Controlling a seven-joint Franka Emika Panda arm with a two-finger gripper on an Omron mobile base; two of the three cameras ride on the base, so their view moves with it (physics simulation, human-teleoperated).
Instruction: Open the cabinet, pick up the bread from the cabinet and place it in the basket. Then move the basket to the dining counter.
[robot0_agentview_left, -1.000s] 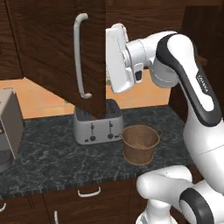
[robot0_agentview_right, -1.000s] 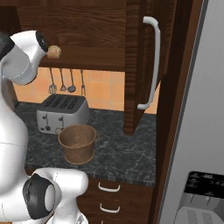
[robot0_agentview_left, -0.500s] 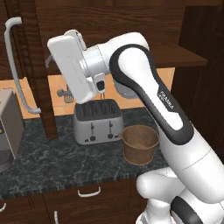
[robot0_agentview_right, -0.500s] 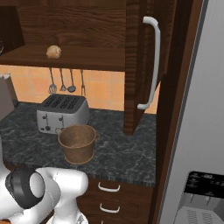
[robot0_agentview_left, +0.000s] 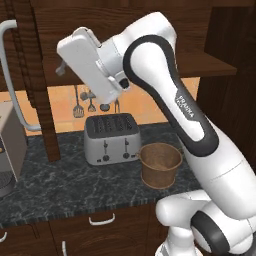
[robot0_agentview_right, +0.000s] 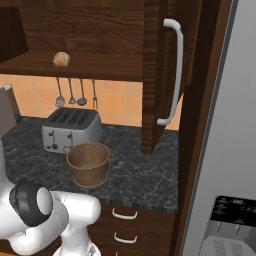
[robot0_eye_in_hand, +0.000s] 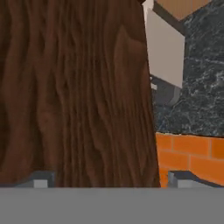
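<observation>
Speckled granite worktop (robot0_agentview_right: 130, 175); woven round basket (robot0_agentview_right: 89, 163)

Robot hand (robot0_agentview_left: 92, 67) hides cabinet (robot0_agentview_left: 125, 20) shelf; end effector fingertips hidden.

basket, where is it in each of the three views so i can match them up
Left base view: the basket stands right of centre on the black worktop, just right of the toaster.
Right base view: the basket sits lower left on the worktop, in front of the toaster.
Hand view: I can't find it; the wooden cabinet door is close up.
Shared landmark: the toaster, in both base views.
</observation>
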